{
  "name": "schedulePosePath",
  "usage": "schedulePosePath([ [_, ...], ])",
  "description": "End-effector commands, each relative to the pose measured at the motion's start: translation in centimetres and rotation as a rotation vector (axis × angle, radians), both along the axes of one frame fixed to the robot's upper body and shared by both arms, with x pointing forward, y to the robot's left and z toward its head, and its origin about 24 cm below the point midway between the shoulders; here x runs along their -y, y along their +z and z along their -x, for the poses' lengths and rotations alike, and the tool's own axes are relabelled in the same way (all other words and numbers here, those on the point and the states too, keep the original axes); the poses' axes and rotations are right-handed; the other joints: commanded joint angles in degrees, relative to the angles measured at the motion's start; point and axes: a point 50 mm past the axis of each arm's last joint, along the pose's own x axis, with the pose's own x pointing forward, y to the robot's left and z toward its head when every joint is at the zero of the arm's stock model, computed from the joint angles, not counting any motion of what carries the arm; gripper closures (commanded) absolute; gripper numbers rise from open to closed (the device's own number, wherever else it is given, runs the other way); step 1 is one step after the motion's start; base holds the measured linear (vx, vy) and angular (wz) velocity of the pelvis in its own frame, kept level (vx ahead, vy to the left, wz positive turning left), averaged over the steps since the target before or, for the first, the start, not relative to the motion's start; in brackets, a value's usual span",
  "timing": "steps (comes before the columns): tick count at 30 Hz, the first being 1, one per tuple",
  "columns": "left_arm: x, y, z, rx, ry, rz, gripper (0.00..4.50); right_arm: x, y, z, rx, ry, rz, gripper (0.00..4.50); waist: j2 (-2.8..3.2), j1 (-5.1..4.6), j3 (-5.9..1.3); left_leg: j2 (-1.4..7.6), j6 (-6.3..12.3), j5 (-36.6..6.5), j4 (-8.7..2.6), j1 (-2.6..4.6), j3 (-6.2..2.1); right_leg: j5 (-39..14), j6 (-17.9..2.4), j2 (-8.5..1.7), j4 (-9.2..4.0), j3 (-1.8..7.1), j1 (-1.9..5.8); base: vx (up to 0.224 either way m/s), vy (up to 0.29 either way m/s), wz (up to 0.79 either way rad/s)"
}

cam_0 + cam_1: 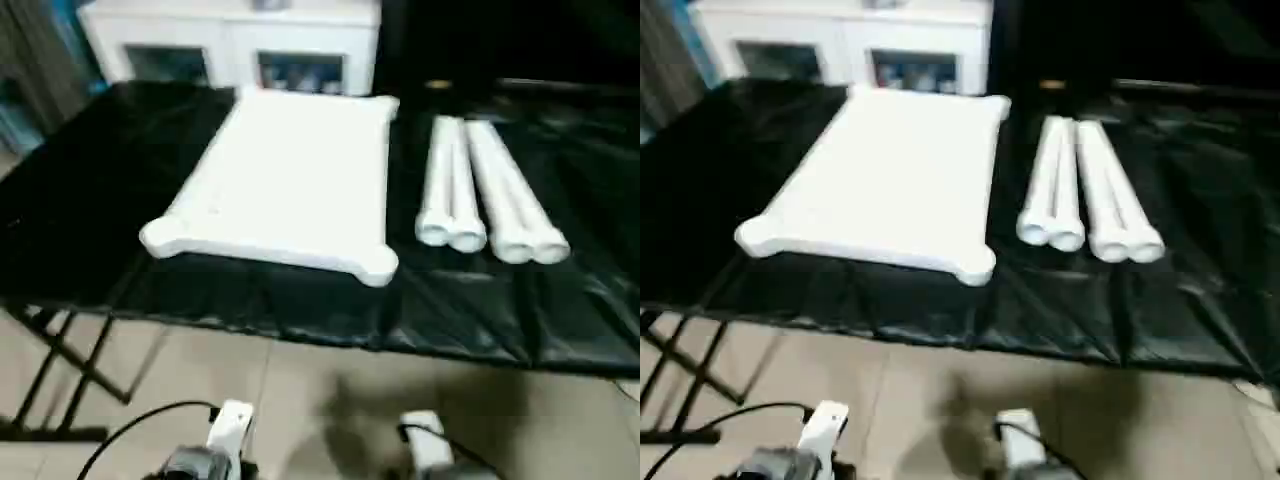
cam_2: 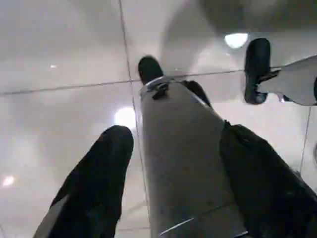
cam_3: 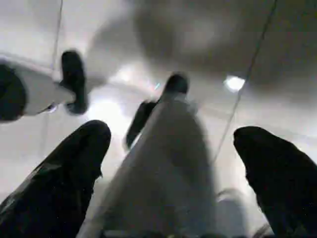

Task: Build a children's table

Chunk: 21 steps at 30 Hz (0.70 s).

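So the tabletop is lying flat on the black work table, left side; the four legs are sitting bundled just right of it, probably staged for pickup; left gripper and right gripper are hanging spread apart, empty, over floor.

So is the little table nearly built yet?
Not yet. Done: the tabletop and four legs are laid out on the black work table. In hand: nothing; the left gripper and right gripper are open. Left: fitting all four legs.
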Motion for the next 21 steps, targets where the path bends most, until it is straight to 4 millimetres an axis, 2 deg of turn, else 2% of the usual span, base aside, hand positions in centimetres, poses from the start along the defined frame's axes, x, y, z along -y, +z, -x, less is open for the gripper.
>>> schedulePosePath([
  [1,0.3,0.2,-0.6,0.025,0.029,0.021,1.28,0.0,-0.1,0.2,0.044,0.052,0.040,0.00,0.10,0.11,-2.53,3.59,2.47,-15.3,-3.62,0.64,-1.48,-8.7,-14.8,-4.35,-3.93,2.52,1.89,0.000,0.000,0.00],
  [3,0.2,0.3,-0.8,0.050,0.025,0.016,1.28,0.1,-0.1,0.3,0.051,0.063,0.024,0.00,-0.04,-0.02,-2.29,3.60,1.84,-18.1,-3.79,0.74,-1.59,-13.7,-13.9,-4.41,-4.44,2.58,1.76,0.000,0.000,0.00],
  [4,0.1,0.3,-1.0,0.074,0.020,0.010,1.28,-0.1,-0.1,0.4,0.044,0.041,-0.041,0.00,-0.11,-0.06,-2.20,3.67,1.81,-19.8,-3.91,0.77,-1.73,-16.3,-13.0,-4.47,-4.69,2.62,1.78,0.000,0.000,0.00],
  [6,0.1,0.6,-1.6,0.147,0.042,0.035,1.28,-0.2,-0.1,0.5,0.048,-0.026,-0.135,0.00,-0.28,-0.23,-2.08,3.83,1.70,-21.1,-4.11,0.67,-1.93,-18.6,-11.8,-4.51,-4.97,2.73,1.71,0.000,0.000,0.00],
  [7,0.1,0.6,-1.6,0.147,0.042,0.035,1.28,-0.2,-0.1,0.5,0.048,-0.026,-0.135,0.00,-0.17,-0.22,-2.09,3.90,1.63,-21.2,-4.19,0.74,-1.99,-18.9,-11.7,-4.46,-5.02,2.74,1.58,0.000,0.000,0.00],
  [8,0.0,1.1,-2.3,0.306,0.031,0.055,1.28,-1.3,0.5,-0.9,0.085,-0.059,-0.181,0.00,-0.51,-0.20,-2.06,3.96,1.81,-20.9,-4.19,0.69,-2.05,-18.7,-11.9,-4.61,-4.99,2.79,1.56,0.000,0.000,0.00],
  [9,0.0,1.4,-2.5,0.407,-0.002,0.066,1.28,-2.0,0.8,-1.5,0.114,-0.033,-0.222,0.00,-0.39,-0.23,-2.11,4.13,1.87,-20.8,-4.27,0.53,-2.23,-18.6,-12.0,-4.85,-4.96,2.80,1.67,0.000,0.000,0.00],
  [10,0.0,1.4,-2.5,0.415,-0.005,0.067,1.28,-2.0,0.8,-1.6,0.116,-0.031,-0.225,0.00,-0.33,-0.49,-2.07,4.30,1.89,-20.9,-4.40,0.21,-2.30,-18.3,-11.7,-4.76,-4.91,2.72,1.73,0.000,0.000,0.00],
  [11,0.0,1.4,-2.3,0.427,-0.018,0.076,1.28,-2.2,0.9,-1.6,0.137,0.000,-0.246,0.00,-0.43,-0.65,-2.09,4.21,1.77,-21.2,-4.37,0.36,-2.09,-18.2,-11.7,-4.47,-4.86,2.72,1.52,0.000,0.000,0.00],
  [12,-0.1,1.6,-1.8,0.453,-0.056,0.117,1.28,-2.5,1.2,-1.6,0.183,0.085,-0.271,0.00,-0.47,-0.53,-2.18,4.26,1.77,-21.4,-4.18,0.89,-1.84,-17.3,-11.9,-4.39,-4.84,2.88,1.13,0.000,0.000,0.00],
  [13,-0.2,1.7,-1.7,0.475,-0.084,0.128,1.28,-2.6,1.3,-1.6,0.211,0.130,-0.290,0.00,-0.57,-0.47,-2.01,4.36,1.97,-21.0,-4.32,0.56,-1.91,-17.1,-11.9,-4.57,-4.74,2.89,1.34,0.000,0.000,0.00],
  [15,-0.5,2.0,-1.6,0.515,-0.106,0.134,1.28,-2.9,1.6,-1.6,0.241,0.174,-0.324,0.00,-0.44,-0.37,-2.21,4.38,2.16,-20.2,-4.28,0.59,-1.80,-15.3,-11.8,-4.32,-4.41,2.94,1.32,0.000,0.000,0.00],
  [16,-0.7,2.5,-1.4,0.564,-0.116,0.156,1.28,-3.1,2.1,-1.7,0.281,0.229,-0.364,0.00,-0.55,-0.43,-2.16,4.39,2.39,-19.9,-4.32,0.56,-1.69,-14.3,-12.0,-4.15,-4.32,2.97,1.31,0.000,0.000,0.00],
  [17,-0.9,2.8,-1.3,0.596,-0.119,0.170,1.28,-3.2,2.4,-1.7,0.305,0.263,-0.392,0.00,-0.46,-0.05,-2.23,4.63,2.90,-19.3,-4.30,0.46,-1.73,-12.6,-12.0,-4.30,-4.20,3.04,1.54,0.000,0.000,0.00],
  [18,-1.0,3.3,-1.1,0.627,-0.133,0.208,1.28,-3.4,2.9,-1.7,0.335,0.303,-0.435,0.00,-0.71,-0.19,-2.14,4.57,3.22,-19.2,-4.28,0.31,-1.64,-12.2,-12.1,-4.20,-4.11,3.03,1.54,0.000,0.000,0.00],
  [19,-1.0,3.9,-0.9,0.665,-0.171,0.236,1.28,-3.6,3.7,-1.7,0.370,0.354,-0.474,0.00,-0.72,0.15,-2.08,4.80,3.58,-19.5,-4.43,0.29,-1.80,-12.2,-11.8,-4.24,-4.03,3.01,1.77,0.000,0.000,0.00],
  [20,-1.0,4.5,-0.6,0.702,-0.210,0.258,1.28,-3.8,4.4,-1.7,0.396,0.397,-0.507,0.00,-0.74,-0.15,-1.91,4.57,3.83,-19.9,-4.50,0.26,-1.63,-12.8,-11.7,-3.84,-4.11,3.02,1.49,0.000,0.000,0.00],
  [21,-0.9,5.0,-0.4,0.730,-0.243,0.279,1.28,-3.9,5.1,-1.8,0.423,0.444,-0.530,0.00,-0.82,0.06,-1.82,4.69,3.68,-20.9,-4.58,0.38,-1.69,-14.1,-11.4,-3.94,-4.29,3.03,1.48,0.000,0.000,0.00],
])
